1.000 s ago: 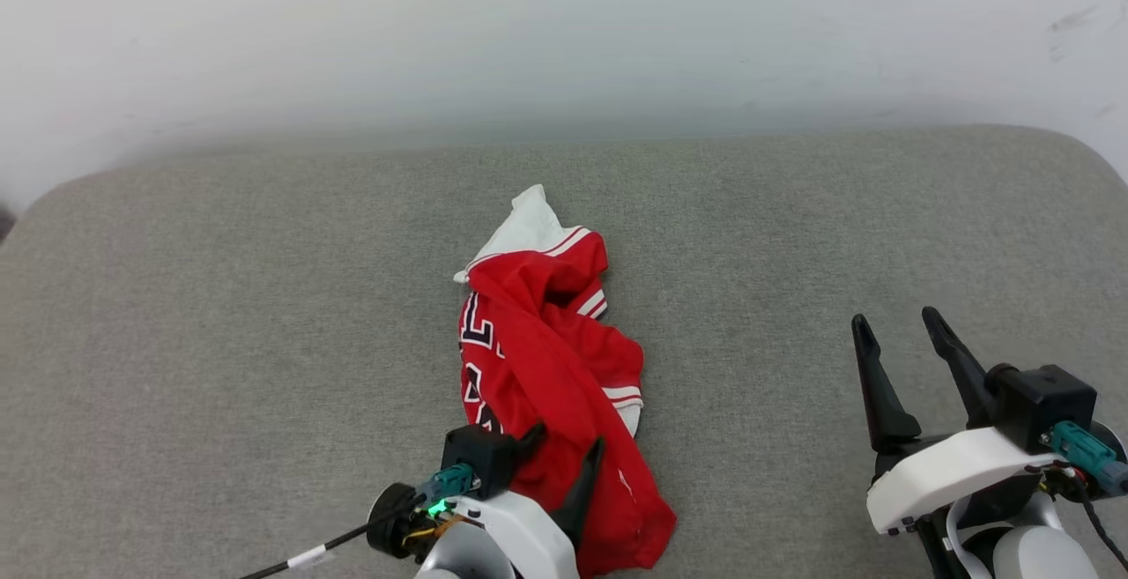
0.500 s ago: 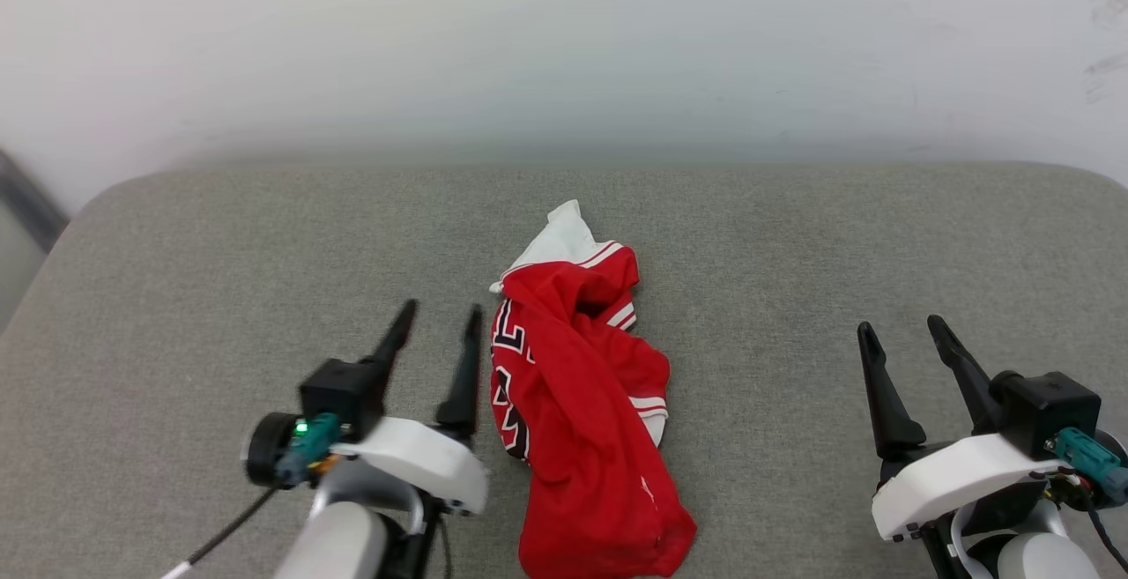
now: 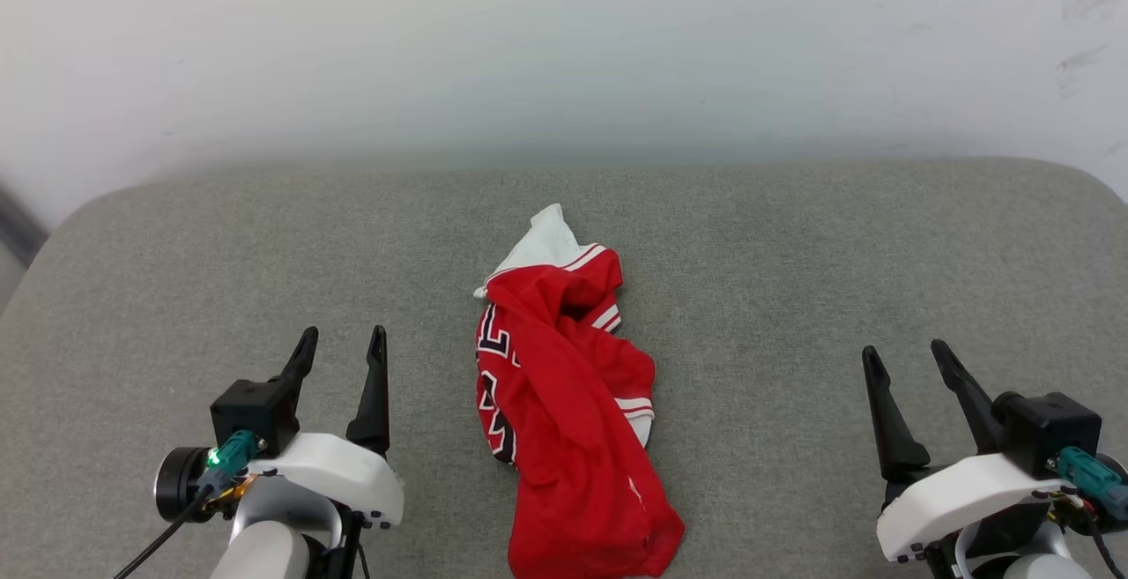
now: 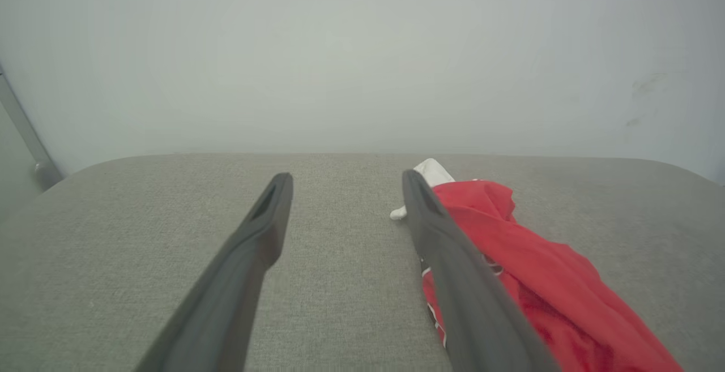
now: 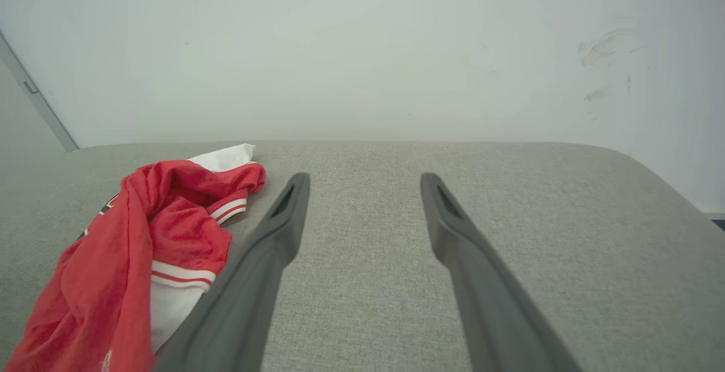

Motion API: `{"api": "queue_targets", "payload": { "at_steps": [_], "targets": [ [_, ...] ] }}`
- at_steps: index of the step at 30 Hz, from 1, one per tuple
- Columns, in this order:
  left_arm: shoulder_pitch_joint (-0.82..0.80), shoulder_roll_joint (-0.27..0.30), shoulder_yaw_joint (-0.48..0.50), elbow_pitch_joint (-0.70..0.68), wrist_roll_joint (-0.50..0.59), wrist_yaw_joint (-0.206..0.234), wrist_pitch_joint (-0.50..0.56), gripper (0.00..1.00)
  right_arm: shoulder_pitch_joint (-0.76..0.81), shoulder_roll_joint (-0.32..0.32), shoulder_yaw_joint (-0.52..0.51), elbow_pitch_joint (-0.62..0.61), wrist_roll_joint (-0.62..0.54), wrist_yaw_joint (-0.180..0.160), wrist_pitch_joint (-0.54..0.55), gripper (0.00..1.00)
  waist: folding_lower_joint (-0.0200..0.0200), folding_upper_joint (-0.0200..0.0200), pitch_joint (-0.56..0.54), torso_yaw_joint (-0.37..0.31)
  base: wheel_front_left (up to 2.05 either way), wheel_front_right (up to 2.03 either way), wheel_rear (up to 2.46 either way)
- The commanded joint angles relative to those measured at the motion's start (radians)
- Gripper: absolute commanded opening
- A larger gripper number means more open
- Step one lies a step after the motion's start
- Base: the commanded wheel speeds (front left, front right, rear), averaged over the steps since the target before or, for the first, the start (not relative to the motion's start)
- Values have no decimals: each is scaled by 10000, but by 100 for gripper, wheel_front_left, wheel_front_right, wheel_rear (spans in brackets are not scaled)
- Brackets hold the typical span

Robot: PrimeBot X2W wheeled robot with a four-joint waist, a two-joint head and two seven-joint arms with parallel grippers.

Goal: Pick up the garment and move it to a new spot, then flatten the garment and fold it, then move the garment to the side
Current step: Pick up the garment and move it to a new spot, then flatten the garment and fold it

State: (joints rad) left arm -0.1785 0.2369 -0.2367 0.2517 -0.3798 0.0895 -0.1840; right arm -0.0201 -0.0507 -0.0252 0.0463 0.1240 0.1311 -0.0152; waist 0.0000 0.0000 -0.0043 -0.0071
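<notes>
- The garment (image 3: 564, 403), a red basketball-jersey shirt with white short sleeves and red-white striped trim, lies crumpled in a long heap on the grey woven-fabric surface (image 3: 793, 253). Nothing holds it.
- A white sleeve pokes out at the garment's far end. Bits of black, white-outlined lettering show along the garment's left edge, too folded to read.
- The left pincer (image 3: 344, 332), long, dark and two-pronged on a white housing, stands to the left of the garment and apart from it, spread wide and empty.
- In the left wrist view, the left pincer (image 4: 346, 176) points over bare fabric, and the garment (image 4: 538, 270) lies just past its right prong.
- The right pincer (image 3: 905, 350) stands well to the right of the garment, farther from it than the left one, also spread wide and empty.
- In the right wrist view, the garment (image 5: 153, 230) lies to the left of the right pincer (image 5: 365, 176), partly behind its left prong.
- A plain white wall (image 3: 564, 50) rises beyond the garment's far end, past the surface's rounded edge.
</notes>
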Motion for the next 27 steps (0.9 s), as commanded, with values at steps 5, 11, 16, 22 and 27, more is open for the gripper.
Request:
{"api": "queue_targets", "payload": {
  "at_steps": [5, 11, 16, 22, 27],
  "targets": [
    [168, 75, 20, -33, -46, 115, 37, 100, 109, 5, 29, -77, 95, -7, 8, 100, 0, 0, 19, -57, 0, 0, 0],
    [140, 127, -18, -92, -54, 161, 84, 100, 76, 5, 56, -42, 131, -7, 19, 100, 0, 0, 43, -52, 0, 0, 0],
    [-375, 136, -198, -86, 60, 134, 348, 100, -120, 5, 146, -38, 162, -7, 21, 100, 0, 0, 215, -111, 0, 0, 0],
    [-1829, 61, -746, 172, 148, -321, 1363, 100, -425, 5, 384, 35, 235, -7, -31, 100, 0, 0, 637, -420, 0, 0, 0],
    [-2851, 105, -1143, 457, 35, -828, 2521, 100, -599, 5, 495, 69, 282, -7, -73, 100, 0, 0, 1001, -726, 0, 0, 0]
  ]
}}
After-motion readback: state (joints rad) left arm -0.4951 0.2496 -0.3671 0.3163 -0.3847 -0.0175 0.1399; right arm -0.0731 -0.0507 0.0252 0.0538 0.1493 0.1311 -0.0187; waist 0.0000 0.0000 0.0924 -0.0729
